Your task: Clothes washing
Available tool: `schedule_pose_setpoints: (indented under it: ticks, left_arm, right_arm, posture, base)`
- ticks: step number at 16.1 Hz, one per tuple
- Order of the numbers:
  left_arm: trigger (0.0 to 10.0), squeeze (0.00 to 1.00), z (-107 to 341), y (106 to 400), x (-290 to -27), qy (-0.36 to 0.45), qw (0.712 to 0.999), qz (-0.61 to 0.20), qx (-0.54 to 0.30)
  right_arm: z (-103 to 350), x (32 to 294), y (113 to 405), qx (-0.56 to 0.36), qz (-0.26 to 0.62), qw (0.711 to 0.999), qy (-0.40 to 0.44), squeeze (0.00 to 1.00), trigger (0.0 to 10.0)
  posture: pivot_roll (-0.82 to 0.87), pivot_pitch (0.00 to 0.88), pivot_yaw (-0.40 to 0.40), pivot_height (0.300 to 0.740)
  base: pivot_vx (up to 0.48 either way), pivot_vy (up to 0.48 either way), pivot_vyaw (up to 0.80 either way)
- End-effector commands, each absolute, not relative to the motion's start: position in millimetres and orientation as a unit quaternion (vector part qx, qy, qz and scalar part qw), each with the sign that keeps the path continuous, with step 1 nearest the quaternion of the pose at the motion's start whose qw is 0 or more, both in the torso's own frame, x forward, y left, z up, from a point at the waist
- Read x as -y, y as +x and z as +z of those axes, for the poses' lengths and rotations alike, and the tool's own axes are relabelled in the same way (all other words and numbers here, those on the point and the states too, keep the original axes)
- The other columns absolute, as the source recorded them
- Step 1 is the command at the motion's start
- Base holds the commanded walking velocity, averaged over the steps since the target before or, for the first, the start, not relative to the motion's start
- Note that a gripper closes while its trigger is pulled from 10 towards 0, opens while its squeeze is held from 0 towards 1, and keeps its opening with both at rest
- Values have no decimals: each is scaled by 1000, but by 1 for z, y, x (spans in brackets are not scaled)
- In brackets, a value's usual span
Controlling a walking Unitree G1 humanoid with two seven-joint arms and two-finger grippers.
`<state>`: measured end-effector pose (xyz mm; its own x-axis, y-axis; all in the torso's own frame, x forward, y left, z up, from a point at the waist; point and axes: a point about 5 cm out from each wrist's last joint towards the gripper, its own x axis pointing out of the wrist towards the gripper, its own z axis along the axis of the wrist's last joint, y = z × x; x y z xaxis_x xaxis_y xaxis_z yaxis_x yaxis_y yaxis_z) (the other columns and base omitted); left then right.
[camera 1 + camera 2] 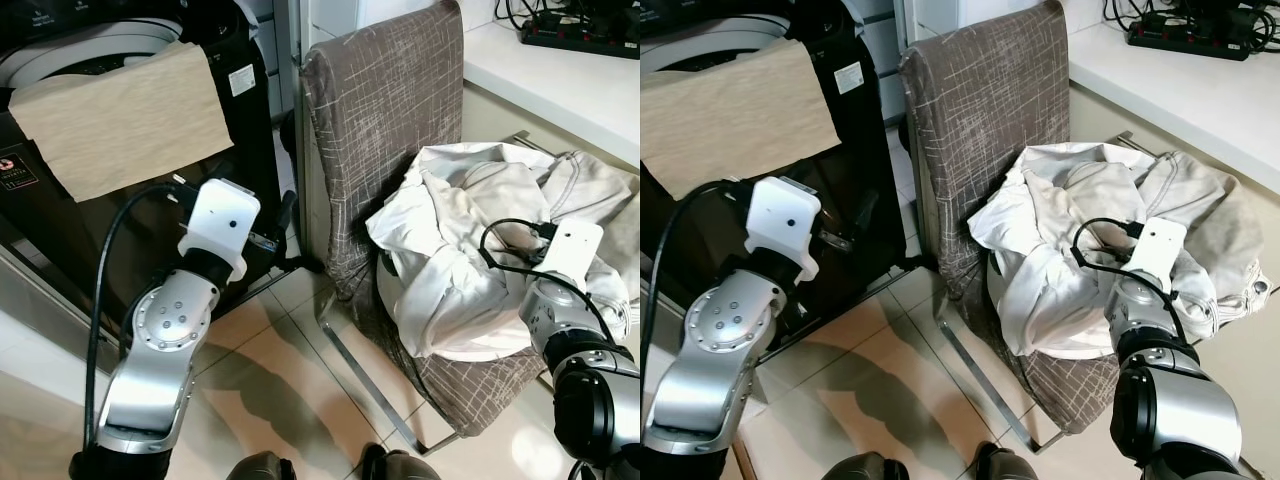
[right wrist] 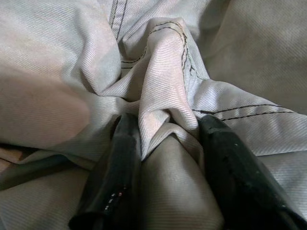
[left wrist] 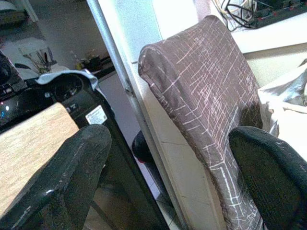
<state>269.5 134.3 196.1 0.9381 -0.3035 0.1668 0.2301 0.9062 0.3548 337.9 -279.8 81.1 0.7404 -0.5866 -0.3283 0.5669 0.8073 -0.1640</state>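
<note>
The clothes (image 1: 470,270) lie in a pale, rumpled heap on the seat of the chair (image 1: 380,110), a white garment on the near side and beige ones behind it, towards the counter (image 1: 560,75). Our right gripper (image 2: 165,158) is buried in that heap: in the right wrist view a stitched ridge of beige cloth stands pinched between its two black fingers (image 2: 120,163), which are closed in on the fold. We judge this a grasp just made, with the garment not yet lifted clear of the pile.

Our left gripper (image 3: 168,177) hangs spread and holding nothing in the gap between the chair's back and the washing machine (image 1: 100,50), which stands to our left of the chair. A tan cloth (image 1: 120,115) is draped over the machine's front edge. The drum opening is only partly visible, and we cannot tell whether anything is inside.

So the task looks to be at or near its start. The whole heap sits on the chair, and what remains is lifting the garment, carrying it across to the machine, dropping it in, and repeating for the others.
</note>
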Motion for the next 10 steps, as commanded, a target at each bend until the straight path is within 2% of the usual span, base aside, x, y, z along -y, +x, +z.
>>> schedule_pose_setpoints:
  ticks: [1, 10]
  left_arm:
    - [10000, 0, 197, 270, -133, 169, 969, -136, 114]
    - [10000, 0, 193, 274, -125, 158, 972, -130, 117]
  right_arm:
    - [78, 276, 338, -195, -295, 935, -31, 0, 0]
    - [80, 258, 347, -188, -256, 948, -18, 0, 0]
  posture:
    - [163, 165, 36, 740]
    - [138, 144, 3, 740]
  base:
    - [0, 0, 0]
    - [0, 0, 0]
